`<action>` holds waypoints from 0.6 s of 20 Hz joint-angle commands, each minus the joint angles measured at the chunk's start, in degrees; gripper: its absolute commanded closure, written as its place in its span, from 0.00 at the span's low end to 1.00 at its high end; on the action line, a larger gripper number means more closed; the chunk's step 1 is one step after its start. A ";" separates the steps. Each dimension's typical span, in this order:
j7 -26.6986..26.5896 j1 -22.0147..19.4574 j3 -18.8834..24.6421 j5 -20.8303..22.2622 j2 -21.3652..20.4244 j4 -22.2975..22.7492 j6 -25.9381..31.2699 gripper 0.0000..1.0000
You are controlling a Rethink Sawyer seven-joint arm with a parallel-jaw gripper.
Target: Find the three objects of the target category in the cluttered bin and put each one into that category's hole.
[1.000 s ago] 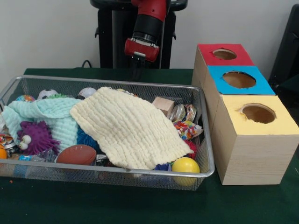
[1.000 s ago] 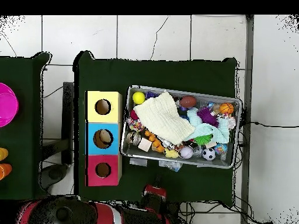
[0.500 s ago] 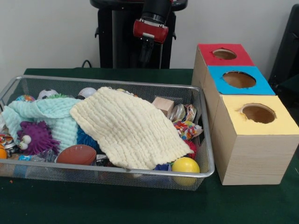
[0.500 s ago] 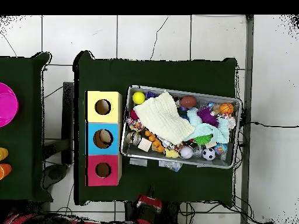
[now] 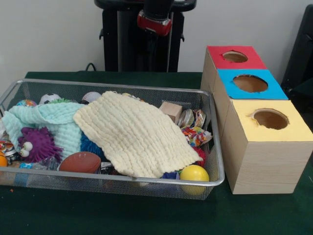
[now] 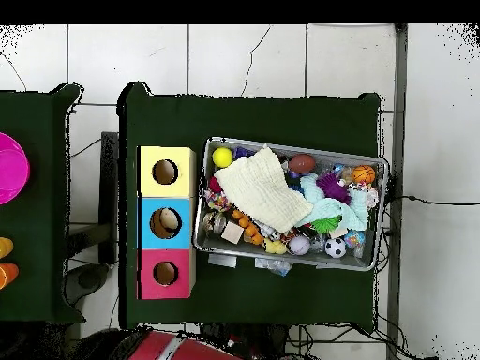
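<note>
The bin [image 5: 215, 147] sits beside the boxes [image 5: 254, 83], so drops are short. A cream cloth [image 5: 132, 134] covers its middle, likely hiding targets. The gripper [image 5: 154, 24] hangs high behind, empty; I cannot tell whether it is open or closed.

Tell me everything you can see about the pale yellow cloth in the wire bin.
The pale yellow cloth is a soft, ribbed or waffle-textured fabric, spread loosely and rumpled over the middle of the wire bin. It drapes over other toys and hides whatever lies under it. One side overlaps the mint green cloth; its near edge hangs close to the brown football and the yellow ball. Nothing holds it.
</note>
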State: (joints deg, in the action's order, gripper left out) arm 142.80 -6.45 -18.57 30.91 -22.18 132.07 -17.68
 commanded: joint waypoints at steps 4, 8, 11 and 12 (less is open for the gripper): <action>-2.31 -4.74 13.29 5.96 -10.80 -1.17 11.21 1.00; -1.46 -0.17 9.11 8.69 -9.76 -4.61 4.61 1.00; -0.24 3.95 4.77 8.12 -8.02 -6.03 -1.68 1.00; -0.10 4.69 4.00 7.94 -7.69 -6.34 -3.03 1.00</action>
State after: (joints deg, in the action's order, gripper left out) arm 142.80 -5.37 -14.76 37.51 -30.11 133.27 -13.38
